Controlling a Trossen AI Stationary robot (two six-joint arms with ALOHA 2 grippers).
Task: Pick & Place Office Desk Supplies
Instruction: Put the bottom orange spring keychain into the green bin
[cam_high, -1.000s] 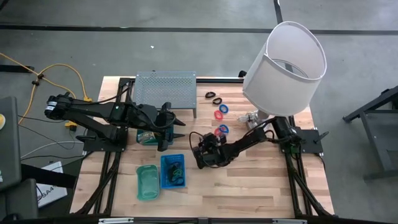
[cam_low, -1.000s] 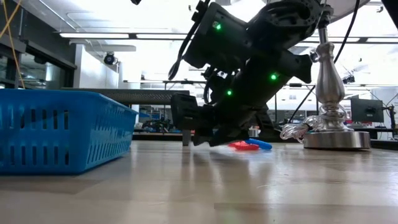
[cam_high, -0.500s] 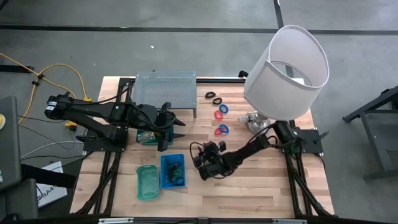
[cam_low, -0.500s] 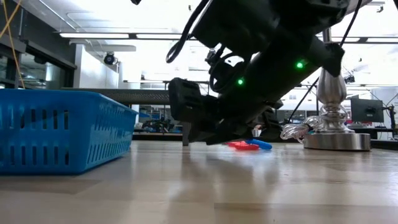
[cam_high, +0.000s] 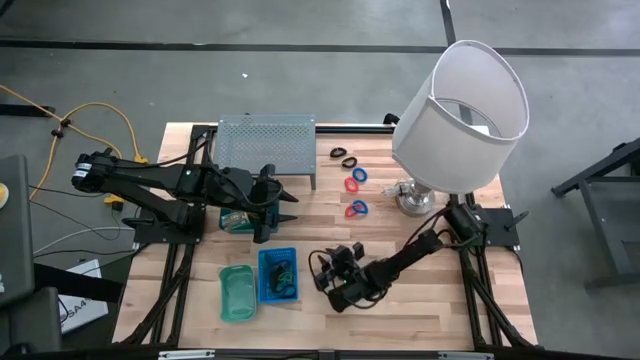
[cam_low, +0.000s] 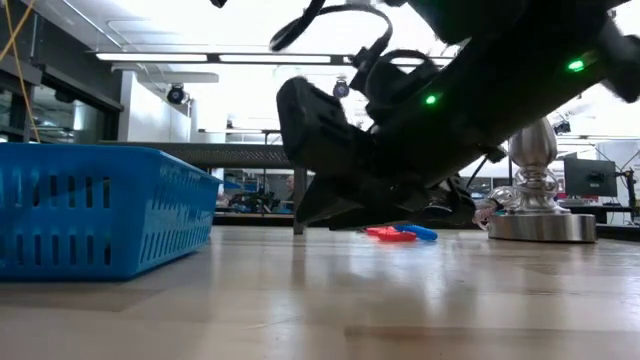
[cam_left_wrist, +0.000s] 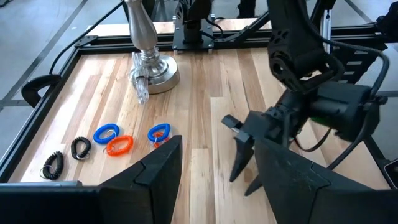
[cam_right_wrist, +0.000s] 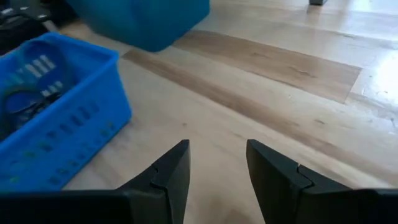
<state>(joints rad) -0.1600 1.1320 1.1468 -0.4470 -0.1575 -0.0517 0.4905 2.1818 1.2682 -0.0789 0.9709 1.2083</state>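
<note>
The small supplies lie on the wood beyond both grippers: red and blue rings (cam_high: 355, 208) (cam_left_wrist: 119, 145) and another pair (cam_high: 356, 179), plus black loops (cam_high: 343, 155) (cam_left_wrist: 80, 147) near the far edge. More items sit inside the blue basket (cam_high: 278, 273) (cam_right_wrist: 56, 130). My right gripper (cam_high: 335, 287) (cam_right_wrist: 214, 163) is open and empty, low over bare wood just right of the basket. My left gripper (cam_high: 272, 205) (cam_left_wrist: 217, 168) is open and empty, hovering in front of the grey rack.
The big lamp (cam_high: 460, 110) stands at the right on its metal base (cam_high: 414, 197) (cam_low: 540, 215). The grey perforated rack (cam_high: 265, 143) is at the far edge. A teal tray (cam_high: 237, 292) sits left of the basket. Bare wood stretches around the right gripper.
My right gripper has moved toward the table's near edge, away from the rings, and stayed low over the wood. It now sits beside the blue basket's right side. The rings have stayed where they were.
</note>
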